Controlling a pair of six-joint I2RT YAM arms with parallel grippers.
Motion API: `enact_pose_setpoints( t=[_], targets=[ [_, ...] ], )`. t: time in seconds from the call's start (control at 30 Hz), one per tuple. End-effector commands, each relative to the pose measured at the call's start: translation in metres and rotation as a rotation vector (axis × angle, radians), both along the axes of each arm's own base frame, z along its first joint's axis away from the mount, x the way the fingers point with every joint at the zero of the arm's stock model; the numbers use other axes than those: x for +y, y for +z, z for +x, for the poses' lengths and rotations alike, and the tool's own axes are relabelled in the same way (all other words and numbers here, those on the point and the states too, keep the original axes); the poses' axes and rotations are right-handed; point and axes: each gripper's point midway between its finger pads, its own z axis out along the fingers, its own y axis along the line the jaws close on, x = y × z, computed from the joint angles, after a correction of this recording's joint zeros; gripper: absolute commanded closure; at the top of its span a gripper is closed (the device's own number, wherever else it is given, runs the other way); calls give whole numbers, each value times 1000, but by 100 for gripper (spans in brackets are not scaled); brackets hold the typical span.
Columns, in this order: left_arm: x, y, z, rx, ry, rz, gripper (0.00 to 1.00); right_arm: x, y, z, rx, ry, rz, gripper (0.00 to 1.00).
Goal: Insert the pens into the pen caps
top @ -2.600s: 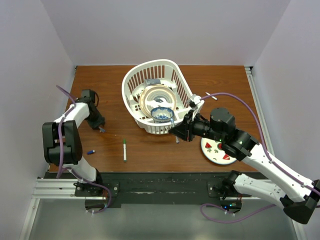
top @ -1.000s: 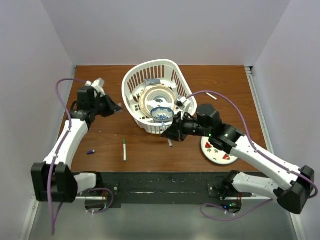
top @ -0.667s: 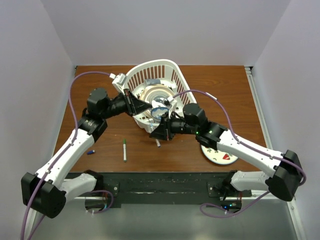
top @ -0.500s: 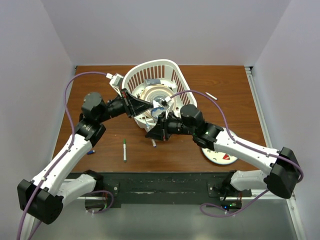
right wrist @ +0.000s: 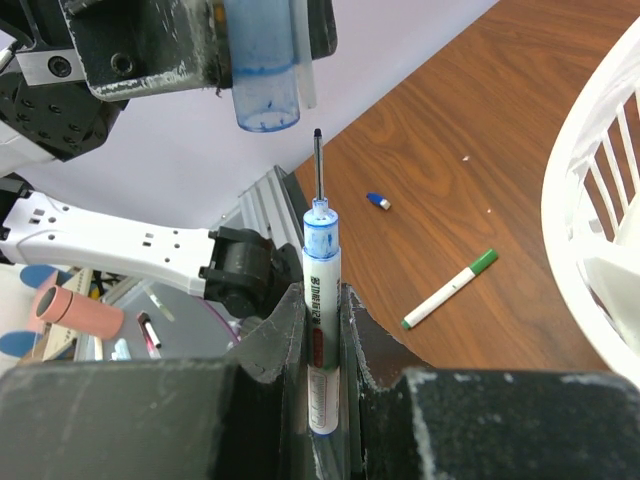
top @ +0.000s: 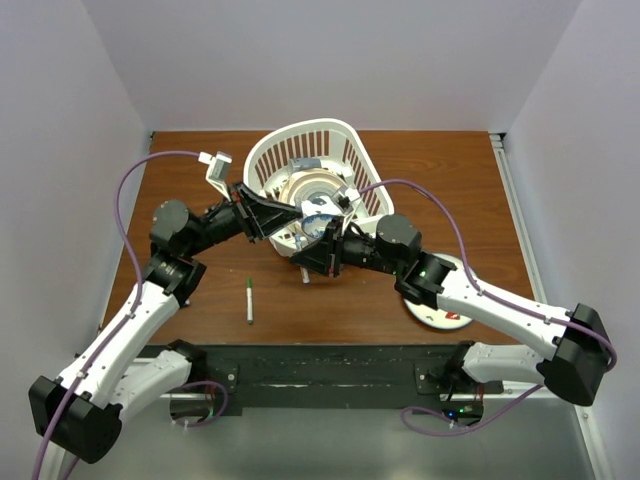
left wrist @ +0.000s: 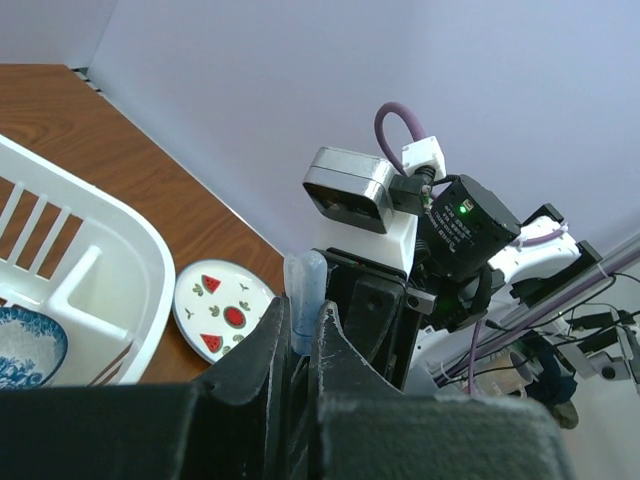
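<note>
A brown wooden tabletop (top: 450,180) carries a white slotted basket (top: 305,127), which stands just behind both claws. The two arms reach inward and meet in the air in front of it.

A round white plate (left wrist: 222,300) painted with watermelon slices lies on the tabletop beyond the left claw (left wrist: 300,325), under the right arm. A blue patterned bowl (left wrist: 25,345) sits inside the basket, off to the side of the left claw.

The right claw (right wrist: 318,310) is closed tight on a white-barrelled pen (right wrist: 320,260) with a blue collar. It holds the pen at a slant, with the thin dark tip pointing away from the claw.

A second pen (right wrist: 450,288), with a green cap on it, lies flat on the tabletop below the right claw.

The left claw pinches a translucent blue-tinted pen cap (left wrist: 305,285). The cap's open mouth faces the held pen. The pen tip sits just beside the rim of that mouth, not inside it.

A small blue cap (right wrist: 377,201) lies loose on the tabletop, past the green-capped pen as seen from the right claw.
</note>
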Motion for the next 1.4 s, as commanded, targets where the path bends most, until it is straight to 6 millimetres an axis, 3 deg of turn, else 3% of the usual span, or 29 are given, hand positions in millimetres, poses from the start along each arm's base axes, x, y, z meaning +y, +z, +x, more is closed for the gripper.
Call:
enact_pose_setpoints(
  t=[0.0,0.8,1.37],
  targets=[
    [3,11,1,-14,31,-29,100,1,19,3,-47,-27,57,100],
    [6,13,0,13,53,-20,100,-8,35,7,-90,-79,75,100],
    [6,-13,-2,60,48,0,100,-6,45,9,-102,-81,96,100]
  ],
)
